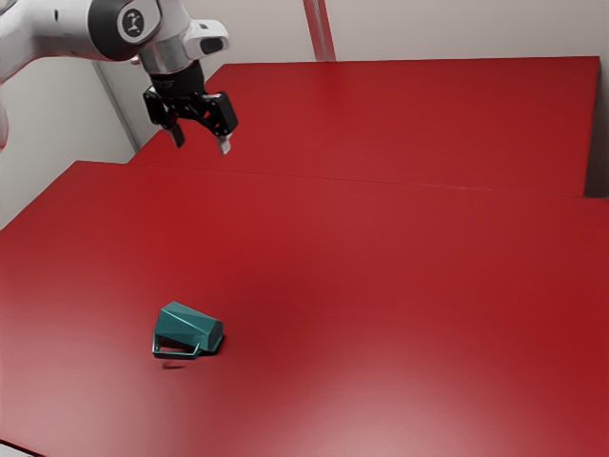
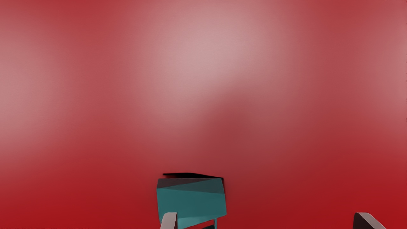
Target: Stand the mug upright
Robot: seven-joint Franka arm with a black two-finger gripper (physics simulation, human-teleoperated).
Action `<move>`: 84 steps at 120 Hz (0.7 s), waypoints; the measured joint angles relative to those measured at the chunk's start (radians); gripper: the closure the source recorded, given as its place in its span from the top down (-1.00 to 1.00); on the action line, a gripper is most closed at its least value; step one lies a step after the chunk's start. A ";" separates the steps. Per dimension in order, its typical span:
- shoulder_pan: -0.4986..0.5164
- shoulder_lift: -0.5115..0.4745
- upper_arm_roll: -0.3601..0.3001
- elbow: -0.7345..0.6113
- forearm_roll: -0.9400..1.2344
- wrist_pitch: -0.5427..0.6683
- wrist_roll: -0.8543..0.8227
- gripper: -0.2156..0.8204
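The teal mug with flat sides and a handle (image 1: 191, 326) lies on its side at the exterior view's lower left, its flat sides perhaps stopping it rolling on the smooth red surface (image 1: 381, 305), while the black two-finger hand (image 1: 202, 147), upper left, is wide, likely to fit around it.

At the wrist view's bottom edge, you lose part of the mug (image 2: 197, 202) and its handle (image 2: 216, 223); a finger (image 2: 169, 221) covers one corner. Your arm (image 1: 67, 29) is cut off at the exterior view's upper left.
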 joint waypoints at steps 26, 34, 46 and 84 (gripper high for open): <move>-0.031 -0.003 -0.001 -0.001 -0.005 -0.002 -0.017 0.58; -0.034 -0.004 -0.001 -0.004 -0.006 -0.004 -0.021 0.58; -0.028 -0.011 0.000 -0.020 -0.016 -0.006 -0.026 0.58; 0.055 -0.119 0.002 -0.271 -0.129 0.057 -0.034 0.58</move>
